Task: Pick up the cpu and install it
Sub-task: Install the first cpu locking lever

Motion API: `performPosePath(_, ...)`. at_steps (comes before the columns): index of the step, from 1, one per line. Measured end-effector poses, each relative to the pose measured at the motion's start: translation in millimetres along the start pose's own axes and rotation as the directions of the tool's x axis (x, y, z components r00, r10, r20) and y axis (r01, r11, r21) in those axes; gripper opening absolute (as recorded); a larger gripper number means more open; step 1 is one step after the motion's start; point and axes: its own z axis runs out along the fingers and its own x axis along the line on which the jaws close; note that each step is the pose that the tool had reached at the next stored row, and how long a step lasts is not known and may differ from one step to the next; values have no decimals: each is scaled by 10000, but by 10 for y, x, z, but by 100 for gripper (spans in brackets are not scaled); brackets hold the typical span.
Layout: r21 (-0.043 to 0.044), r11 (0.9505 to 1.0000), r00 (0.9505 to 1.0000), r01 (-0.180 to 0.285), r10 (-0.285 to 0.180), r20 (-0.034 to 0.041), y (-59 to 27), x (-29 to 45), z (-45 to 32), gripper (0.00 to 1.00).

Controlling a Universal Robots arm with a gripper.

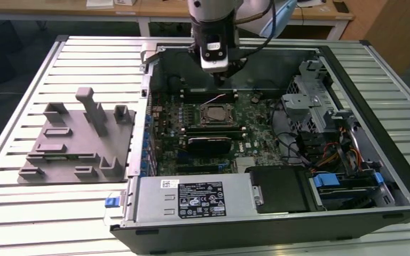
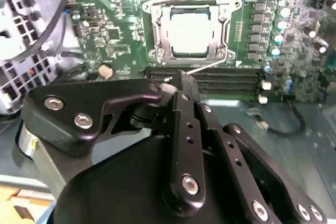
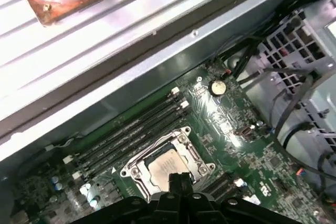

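- exterior view: open PC case (image 1: 262,234) lies on the slatted worktop (image 1: 48,224); grey fixture tray (image 1: 55,152) sits beside it on the exterior view's left; cpu (image 1: 215,113) sits in its socket on the green motherboard (image 1: 255,128); end effector (image 1: 219,72) hangs over the board on the far side of the cpu, clear of it
- second wrist view: end effector fingers closed on each other, nothing held; tip is over the memory slots (image 2: 226,77), just beside the socket frame (image 2: 154,30); cpu lies flat inside that frame, silvery plate up
- first wrist view: closed tip pokes in front of the cpu's near edge; coin cell (image 3: 216,86) on the board, well apart from the socket
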Motion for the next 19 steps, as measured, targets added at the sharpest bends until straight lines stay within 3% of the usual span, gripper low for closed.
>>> performPosePath(2,0,10000,10000,-1,1,0,16,-9,-88,11)
performPosePath(19,0,10000,10000,0,0,0,12,-7,-65,11)
